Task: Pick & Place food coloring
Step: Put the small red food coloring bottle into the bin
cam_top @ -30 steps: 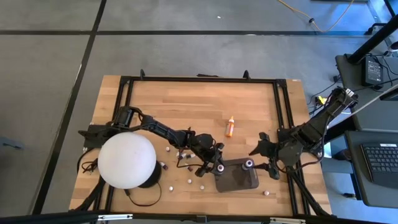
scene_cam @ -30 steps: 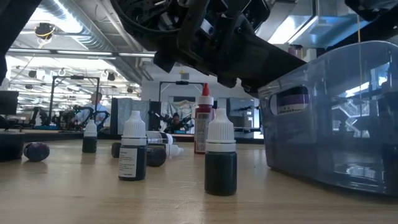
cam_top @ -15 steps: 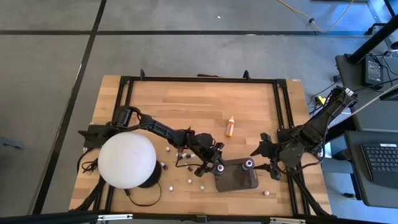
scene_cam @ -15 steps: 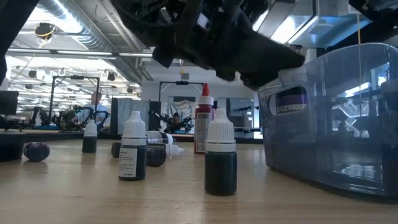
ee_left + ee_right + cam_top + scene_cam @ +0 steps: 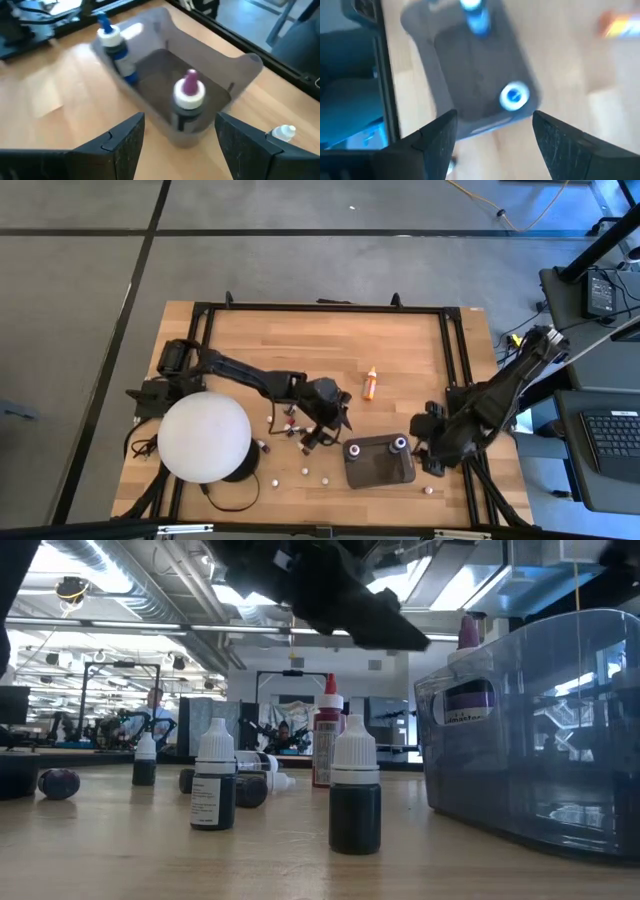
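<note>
Far left in the high view sits the big white dome (image 5: 204, 437), lower left of the frame. Just right of it, loose food coloring bottles (image 5: 288, 423) dot the wooden table (image 5: 300, 345) below frame centre, and the left gripper (image 5: 322, 426) hangs over them, jaws spread, nothing between them. One longer orange bottle (image 5: 370, 383) lies alone at mid-frame. Next, the dark grey tray (image 5: 379, 463) in the lower middle holds two upright bottles (image 5: 399, 444). At the right, the right gripper (image 5: 430, 448) is beside the tray's end, fingers apart and empty.
</note>
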Robot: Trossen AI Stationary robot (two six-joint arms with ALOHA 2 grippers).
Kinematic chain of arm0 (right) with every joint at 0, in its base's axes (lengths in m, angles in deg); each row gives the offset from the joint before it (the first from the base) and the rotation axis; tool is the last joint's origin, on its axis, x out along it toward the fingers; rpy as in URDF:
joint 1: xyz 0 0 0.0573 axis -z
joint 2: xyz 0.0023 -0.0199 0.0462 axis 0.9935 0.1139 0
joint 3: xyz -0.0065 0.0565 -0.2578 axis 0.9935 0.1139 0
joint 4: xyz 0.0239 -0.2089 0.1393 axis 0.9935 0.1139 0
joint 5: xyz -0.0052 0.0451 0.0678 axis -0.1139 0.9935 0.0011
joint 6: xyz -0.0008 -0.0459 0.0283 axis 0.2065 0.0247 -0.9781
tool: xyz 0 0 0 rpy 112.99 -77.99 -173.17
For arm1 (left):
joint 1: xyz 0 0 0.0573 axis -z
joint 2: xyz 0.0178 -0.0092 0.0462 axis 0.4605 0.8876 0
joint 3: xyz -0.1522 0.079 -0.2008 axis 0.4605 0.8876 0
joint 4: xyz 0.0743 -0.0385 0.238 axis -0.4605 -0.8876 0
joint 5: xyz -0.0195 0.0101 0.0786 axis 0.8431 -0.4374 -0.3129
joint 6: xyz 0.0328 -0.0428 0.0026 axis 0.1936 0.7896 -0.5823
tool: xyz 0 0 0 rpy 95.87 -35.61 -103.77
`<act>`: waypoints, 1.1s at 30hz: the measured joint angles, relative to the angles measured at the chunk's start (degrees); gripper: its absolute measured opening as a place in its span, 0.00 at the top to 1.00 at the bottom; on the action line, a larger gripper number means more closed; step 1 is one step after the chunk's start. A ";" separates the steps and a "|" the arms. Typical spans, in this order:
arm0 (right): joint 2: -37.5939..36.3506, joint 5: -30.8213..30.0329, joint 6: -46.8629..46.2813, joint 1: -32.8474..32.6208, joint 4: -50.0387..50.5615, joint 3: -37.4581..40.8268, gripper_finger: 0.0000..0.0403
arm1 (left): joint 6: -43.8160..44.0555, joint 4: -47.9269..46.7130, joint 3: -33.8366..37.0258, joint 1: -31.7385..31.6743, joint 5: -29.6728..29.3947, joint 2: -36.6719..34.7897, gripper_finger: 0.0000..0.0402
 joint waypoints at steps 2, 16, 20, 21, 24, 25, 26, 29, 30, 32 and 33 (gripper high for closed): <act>2.01 2.31 -3.73 -1.37 -0.43 0.00 0.35 | 1.19 -1.21 0.17 -1.53 0.11 -1.56 0.41; 7.64 -3.37 -33.45 -14.91 -7.84 -0.02 0.35 | 9.77 9.78 13.98 -12.31 -0.17 -11.80 0.41; 9.98 -2.81 -33.96 -15.24 -7.59 -0.02 0.35 | 11.53 11.46 15.74 -12.59 -0.09 -11.90 0.41; 10.52 -2.05 -33.95 -15.24 -7.65 -0.02 0.35 | 11.62 11.64 15.99 -12.57 -0.09 -11.90 0.41; 12.13 0.78 -33.96 -15.24 -7.88 -0.02 0.35 | 11.63 11.91 16.35 -12.24 -0.06 -11.90 0.41; 12.67 1.93 -33.97 -15.24 -7.83 -0.02 0.35 | 11.63 12.03 16.35 -12.12 -0.05 -11.91 0.41; 13.15 2.76 -33.97 -15.24 -7.84 -0.02 0.35 | 11.63 12.22 16.35 -11.96 -0.04 -11.92 0.41; 14.64 3.06 -34.01 -15.24 -8.56 -0.02 0.35 | 11.61 12.62 16.35 -11.63 -0.04 -11.92 0.41; 15.04 3.06 -34.01 -15.24 -8.82 -0.02 0.35 | 11.63 12.64 16.35 -11.61 0.00 -11.92 0.41; 15.81 3.06 -34.01 -15.22 -9.43 -0.02 0.35 | 11.63 12.63 16.35 -11.64 -0.02 -11.92 0.41; 16.25 3.11 -34.01 -15.24 -9.50 -0.02 0.35 | 11.63 12.62 16.35 -11.65 -0.04 -11.92 0.41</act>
